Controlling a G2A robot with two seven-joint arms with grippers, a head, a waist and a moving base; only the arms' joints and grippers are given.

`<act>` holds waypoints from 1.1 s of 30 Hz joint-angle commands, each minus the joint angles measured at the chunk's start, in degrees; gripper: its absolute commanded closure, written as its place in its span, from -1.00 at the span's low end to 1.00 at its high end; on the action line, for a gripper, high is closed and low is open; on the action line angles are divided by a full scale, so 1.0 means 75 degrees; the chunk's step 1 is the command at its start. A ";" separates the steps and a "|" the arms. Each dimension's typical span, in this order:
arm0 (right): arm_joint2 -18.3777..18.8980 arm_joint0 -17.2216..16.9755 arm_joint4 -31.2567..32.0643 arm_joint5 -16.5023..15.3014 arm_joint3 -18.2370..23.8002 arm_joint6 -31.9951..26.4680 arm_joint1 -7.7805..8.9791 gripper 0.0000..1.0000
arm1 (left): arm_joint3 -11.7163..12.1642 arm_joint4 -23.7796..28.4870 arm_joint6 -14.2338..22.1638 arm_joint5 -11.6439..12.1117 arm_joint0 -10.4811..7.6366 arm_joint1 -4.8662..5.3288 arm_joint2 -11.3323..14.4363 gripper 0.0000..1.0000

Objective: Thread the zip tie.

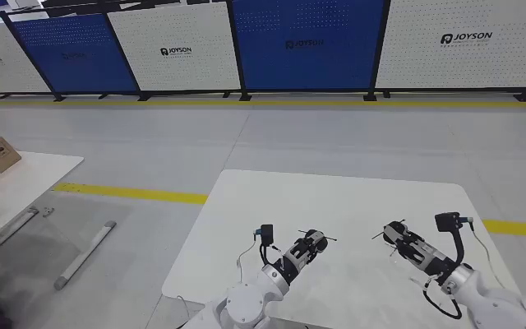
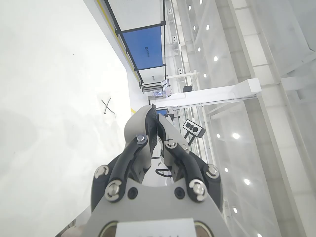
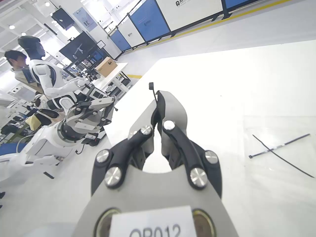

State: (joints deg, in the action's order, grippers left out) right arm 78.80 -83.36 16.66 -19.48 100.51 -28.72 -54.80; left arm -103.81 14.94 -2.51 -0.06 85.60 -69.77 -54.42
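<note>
- Both clenched: right gripper [image 3: 158, 94] pinches a thin black plastic zip tie [image 3: 151, 85], head poking out.
- I'd have the left gripper [image 2: 154, 110] meet that head squarely, slowly.

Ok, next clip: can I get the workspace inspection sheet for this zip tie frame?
Surface: white table, rounded corners.
Job's things: one zip tie, head poking out of the right gripper; two loose zip ties crossed on the table.
Clutter: possibly a clear sheet under the loose pair.
Grippers: right gripper shut on the zip tie; left gripper shut, contents unclear.
Cables: black cable looped at one arm, pale cable at the other.
Surroundings: blue and white panels, yellow floor line.
</note>
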 commanded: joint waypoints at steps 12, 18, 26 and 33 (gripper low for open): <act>-0.0328 -0.0490 -0.0409 0.0000 0.0044 0.1958 -0.0175 1.00 | 0.0227 -0.2422 -0.1360 0.0068 -0.0131 -0.0102 0.0547 1.00; -0.0710 -0.0577 0.0014 0.0197 -0.0050 0.2545 -0.0288 1.00 | 0.0795 -0.3785 -0.1679 -0.0366 -0.0431 -0.0240 0.1157 1.00; -0.0776 -0.0564 0.0034 0.0306 -0.0057 0.2482 -0.0308 1.00 | 0.1084 -0.4073 -0.1681 -0.0593 -0.0612 -0.0319 0.1347 1.00; -0.0976 -0.0614 0.0265 0.0404 -0.0046 0.2788 -0.0373 1.00 | 0.1030 -0.3978 -0.2019 -0.0478 -0.0598 -0.0355 0.1264 1.00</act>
State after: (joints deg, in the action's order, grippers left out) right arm 72.05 -87.86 17.90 -16.74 100.37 -9.00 -57.42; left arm -95.97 -14.97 -16.02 -4.07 81.06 -72.28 -44.72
